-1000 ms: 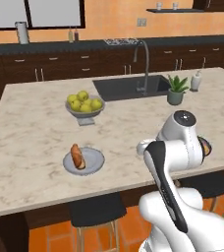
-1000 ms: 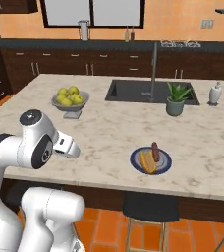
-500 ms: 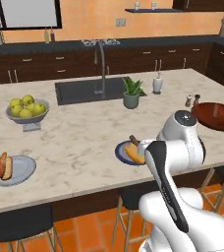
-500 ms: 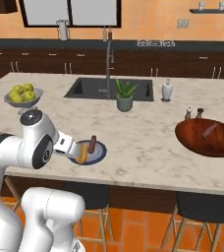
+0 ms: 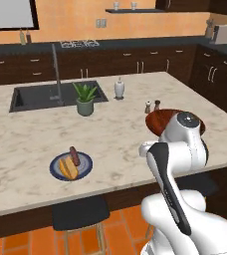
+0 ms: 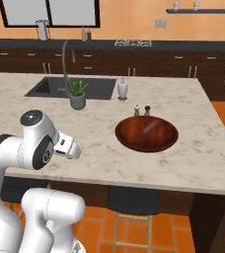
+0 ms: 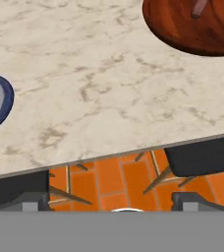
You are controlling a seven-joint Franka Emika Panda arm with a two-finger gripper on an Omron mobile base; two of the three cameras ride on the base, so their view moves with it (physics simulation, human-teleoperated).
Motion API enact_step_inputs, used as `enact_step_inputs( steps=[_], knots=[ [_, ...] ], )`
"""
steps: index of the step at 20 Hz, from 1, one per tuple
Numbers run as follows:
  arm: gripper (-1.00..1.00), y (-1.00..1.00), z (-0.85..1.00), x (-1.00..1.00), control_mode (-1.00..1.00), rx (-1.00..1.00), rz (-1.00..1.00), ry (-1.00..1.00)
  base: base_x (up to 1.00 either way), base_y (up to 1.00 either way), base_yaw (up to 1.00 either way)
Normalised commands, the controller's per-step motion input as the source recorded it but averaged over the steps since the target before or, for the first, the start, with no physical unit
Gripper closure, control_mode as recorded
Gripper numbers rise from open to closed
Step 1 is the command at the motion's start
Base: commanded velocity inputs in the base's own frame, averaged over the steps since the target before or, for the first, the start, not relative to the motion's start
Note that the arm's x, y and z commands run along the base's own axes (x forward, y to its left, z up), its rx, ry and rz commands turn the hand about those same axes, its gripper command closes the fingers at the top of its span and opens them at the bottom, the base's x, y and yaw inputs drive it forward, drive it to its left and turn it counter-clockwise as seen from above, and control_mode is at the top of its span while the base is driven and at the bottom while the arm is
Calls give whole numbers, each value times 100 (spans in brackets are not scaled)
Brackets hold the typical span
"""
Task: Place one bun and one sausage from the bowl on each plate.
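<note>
Progress: blue plate (image 5: 70, 166) at my 10 o'clock on the worktop (image 5: 115, 134) carries bun (image 5: 67, 168) and sausage (image 5: 74, 156); bowl (image 6: 146, 134) looks nearly emptied; my jaws stand wide, holding nothing.

We see an evenly lit rendered kitchen, bright with warm orange walls. No cast shadows sit under the bowl (image 6: 146, 134) and plant (image 5: 85, 98) on the pale counter (image 6: 203, 148); a glossy highlight streaks the bowl. Edges look slightly soft and low-resolution throughout.
</note>
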Motion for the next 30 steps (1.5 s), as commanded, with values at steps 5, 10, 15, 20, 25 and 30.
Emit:
enact_step_inputs(
  steps=[5,10,15,20,25,30],
  knots=[
    [-100,0,0,0,100,0,0,0,23,-100,0],
    [-100,0,0,0,100,0,0,0,56,-93,0],
    [-100,0,0,0,100,0,0,0,84,5,1],
    [-100,0,0,0,100,0,0,0,19,10,0],
    [-100,0,0,0,100,0,0,0,42,8,-9],
    [-100,0,0,0,100,0,0,0,62,6,-8]
  ],
)
